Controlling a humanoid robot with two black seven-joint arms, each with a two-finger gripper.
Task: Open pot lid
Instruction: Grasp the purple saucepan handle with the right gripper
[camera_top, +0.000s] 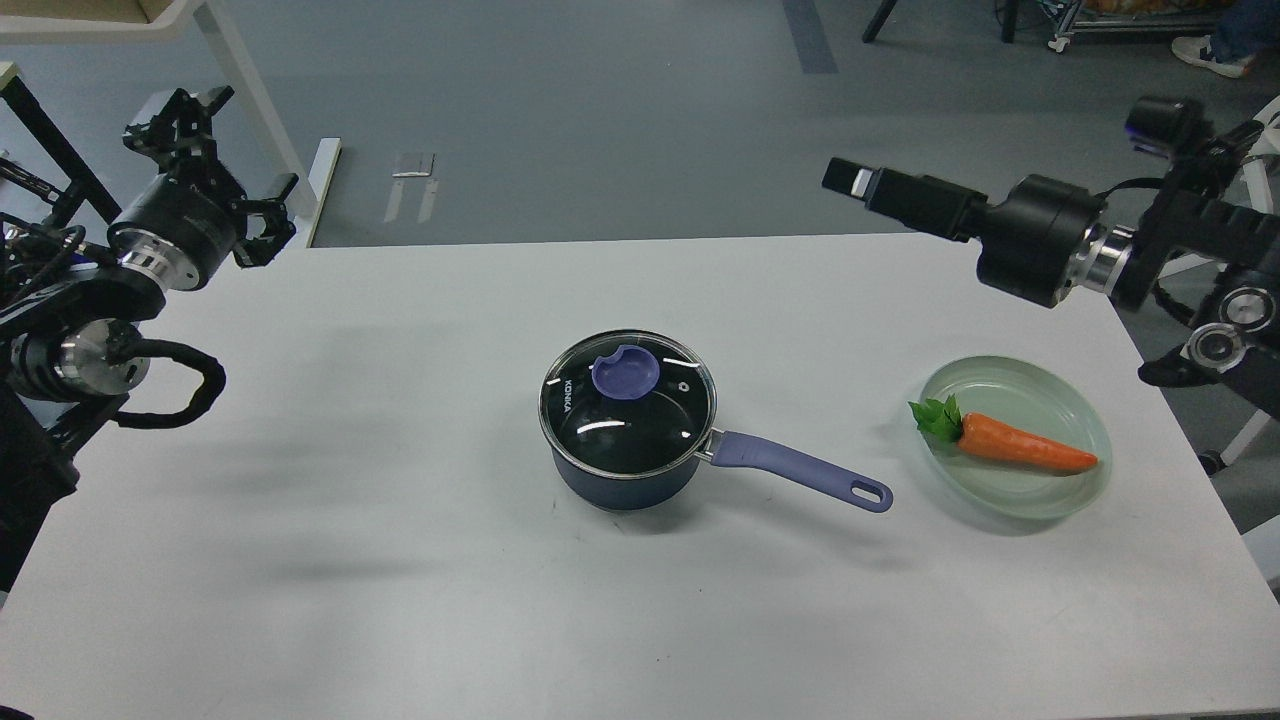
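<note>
A dark blue pot stands in the middle of the white table. Its glass lid sits shut on it, with a purple knob on top. The pot's purple handle points right. My left gripper is open and empty above the table's far left corner, far from the pot. My right gripper hangs over the table's far edge, up and to the right of the pot, pointing left. It is seen side-on, so its fingers cannot be told apart.
A pale green plate at the right holds a toy carrot with green leaves. The table's far edge runs just behind both grippers. A white table leg stands on the grey floor at the back left.
</note>
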